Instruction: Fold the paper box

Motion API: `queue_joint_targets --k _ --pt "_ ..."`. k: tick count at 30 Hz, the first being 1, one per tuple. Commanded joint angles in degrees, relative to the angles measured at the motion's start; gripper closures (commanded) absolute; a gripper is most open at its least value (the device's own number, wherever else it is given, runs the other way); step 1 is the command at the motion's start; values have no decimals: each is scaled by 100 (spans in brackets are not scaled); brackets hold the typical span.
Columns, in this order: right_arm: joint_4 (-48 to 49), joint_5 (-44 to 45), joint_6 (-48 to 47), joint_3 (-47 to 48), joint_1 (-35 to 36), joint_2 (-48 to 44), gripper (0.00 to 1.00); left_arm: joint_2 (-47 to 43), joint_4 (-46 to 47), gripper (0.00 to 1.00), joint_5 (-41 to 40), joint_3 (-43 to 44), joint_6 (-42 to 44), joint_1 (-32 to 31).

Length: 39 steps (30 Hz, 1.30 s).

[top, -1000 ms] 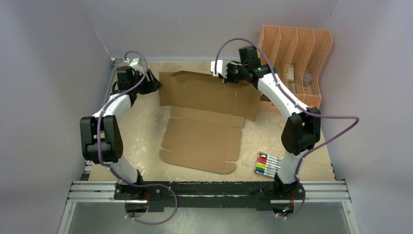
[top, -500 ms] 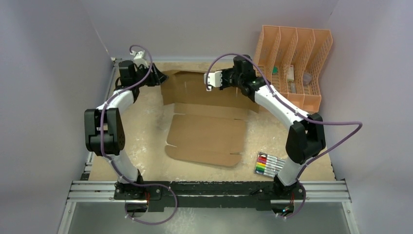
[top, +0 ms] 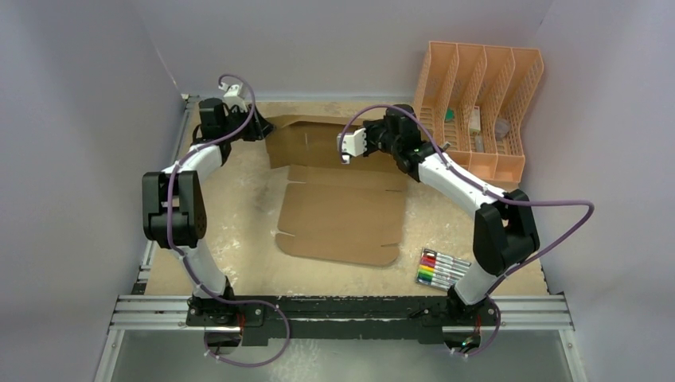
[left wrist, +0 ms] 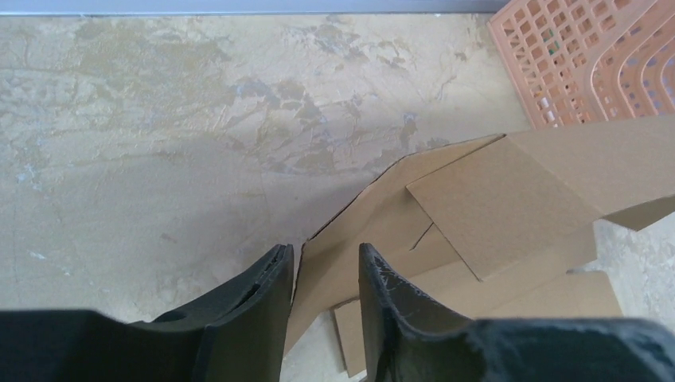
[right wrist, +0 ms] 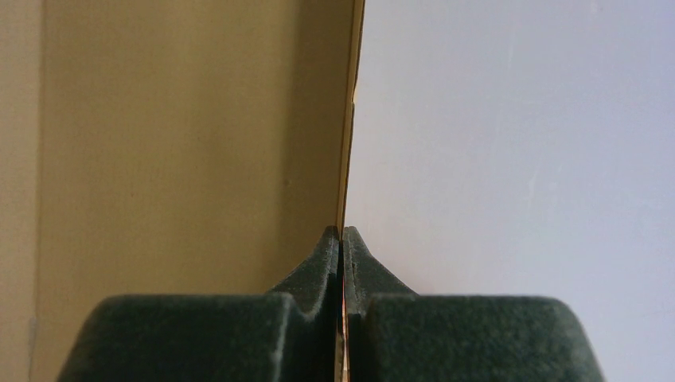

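Brown corrugated cardboard, the paper box (top: pixel 342 219), lay as a die-cut sheet on the bench (top: pixel 231 215), left of the peach organizer (top: pixel 434 79), with its far panel tilted up off the surface. My right fingers (right wrist: pixel 322 274) were pinched fully together on the top edge of that panel, at the end nearer the organizer. My left fingers (left wrist: pixel 259 306) stood narrowly apart at the corner farthest from the organizer, a flap in the gap between them, not clamped.
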Motion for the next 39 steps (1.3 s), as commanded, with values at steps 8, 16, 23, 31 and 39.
queue_joint_targets --k 8,16,23,31,39 --pt "748 232 -387 -88 80 -185 100 -830 -344 91 -590 -168 690 -363" --pt "1123 434 -538 -255 96 -67 100 -1275 -647 97 -1004 -285 351 -608" --pt "1526 621 -543 -391 113 30 100 -1740 -712 98 -1307 -887 43 -934" --pt "1941 784 -390 -690 156 45 100 -2258 -334 98 -1757 -1968 -698 -1081" --pt "2381 901 -31 -554 270 239 100 -2053 -127 97 -2159 -1511 -1550 -1081"
